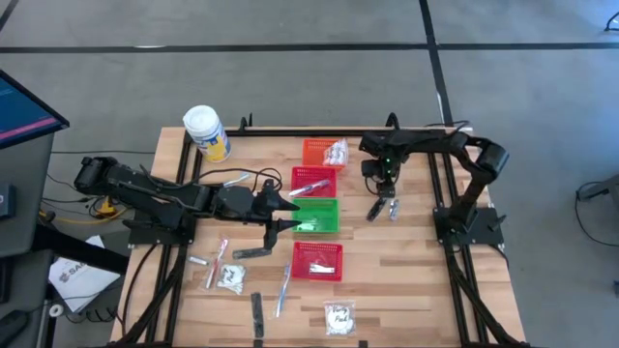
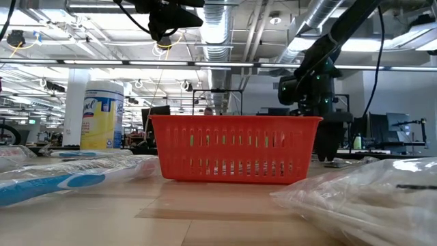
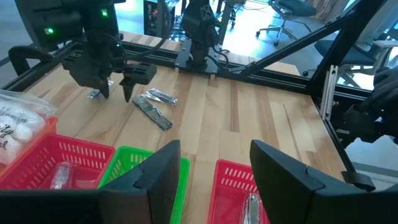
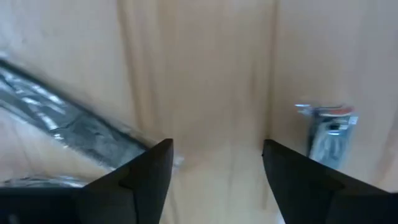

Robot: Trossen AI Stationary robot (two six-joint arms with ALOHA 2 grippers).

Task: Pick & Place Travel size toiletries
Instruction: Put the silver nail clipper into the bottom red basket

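Wooden table, light planks w/ black frame rails round the edges. On it: white jar at the far left corner, a row of mesh baskets down the middle – orange basket, red basket, green basket, another red basket. Loose on the wood: dark strip and small tube to the right of the row, sachet near the front edge, toothbrush, another dark strip and more sachets front-left.
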